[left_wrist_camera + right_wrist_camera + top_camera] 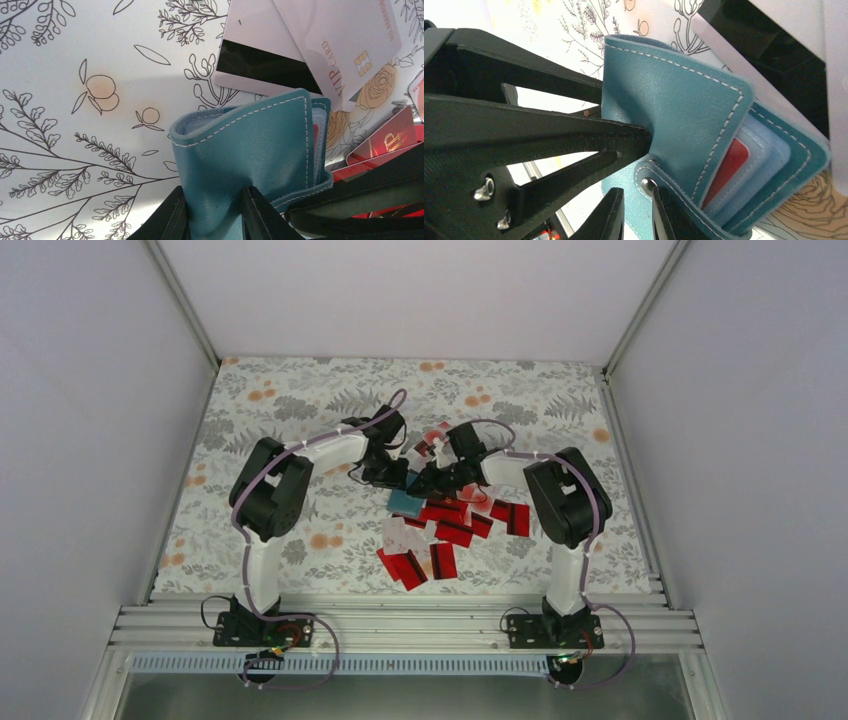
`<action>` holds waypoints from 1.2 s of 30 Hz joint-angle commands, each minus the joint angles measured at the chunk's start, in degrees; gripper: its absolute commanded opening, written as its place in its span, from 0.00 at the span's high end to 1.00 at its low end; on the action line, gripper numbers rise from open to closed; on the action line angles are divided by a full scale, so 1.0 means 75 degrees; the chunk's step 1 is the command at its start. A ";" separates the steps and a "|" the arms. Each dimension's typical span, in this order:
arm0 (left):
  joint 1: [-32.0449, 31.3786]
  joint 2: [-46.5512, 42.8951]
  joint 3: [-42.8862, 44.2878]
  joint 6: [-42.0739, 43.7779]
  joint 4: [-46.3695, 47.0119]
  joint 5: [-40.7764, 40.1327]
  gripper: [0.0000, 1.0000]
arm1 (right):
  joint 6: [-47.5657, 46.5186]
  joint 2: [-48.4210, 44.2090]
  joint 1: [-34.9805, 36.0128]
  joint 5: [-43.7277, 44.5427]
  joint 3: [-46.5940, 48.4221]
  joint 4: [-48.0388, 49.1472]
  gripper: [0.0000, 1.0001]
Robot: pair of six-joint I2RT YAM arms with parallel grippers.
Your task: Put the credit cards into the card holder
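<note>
The teal card holder (404,504) is held between both grippers at the middle of the table. My left gripper (215,197) is shut on its bunched front cover (250,150). In the right wrist view the holder (664,90) gapes open, with a red card (730,167) inside a clear sleeve. My right gripper (636,200) is nearly closed on the teal flap by the snap stud. The left gripper's fingers (549,130) press the cover from the left. Several red credit cards (455,530) lie scattered just in front of the holder.
A pale VIP card (345,45) and a pale card with a black stripe (260,60) lie on the floral cloth beyond the holder. Red cards (385,142) lie to its right. White walls enclose the table on three sides.
</note>
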 commanded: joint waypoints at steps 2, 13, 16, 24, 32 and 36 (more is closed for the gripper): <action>-0.0265 0.0522 -0.0491 -0.0109 -0.0065 0.0602 0.75 | 0.0103 0.0355 0.0212 0.0399 0.0190 0.0186 0.84; -0.0291 0.0579 -0.0558 -0.0074 -0.0003 0.0721 0.76 | -0.0364 0.0699 0.0574 0.1771 0.0792 -0.1017 0.89; -0.0294 0.0610 -0.0559 -0.0083 0.0001 0.0720 0.76 | -0.0378 0.0686 0.0691 0.2435 0.0890 -0.1396 0.90; -0.0292 0.0646 -0.0658 -0.0185 0.0016 0.0581 0.76 | -0.0775 0.0249 0.0750 0.2862 0.1094 -0.1662 0.89; -0.0277 0.0683 -0.0611 -0.0380 -0.0078 0.0399 0.76 | -0.1396 -0.0855 0.0748 0.2966 0.1320 -0.1971 0.86; -0.0281 0.0662 -0.0543 -0.0458 -0.0195 0.0306 0.75 | -0.1429 -0.1189 0.0760 0.2819 0.1174 -0.2081 0.85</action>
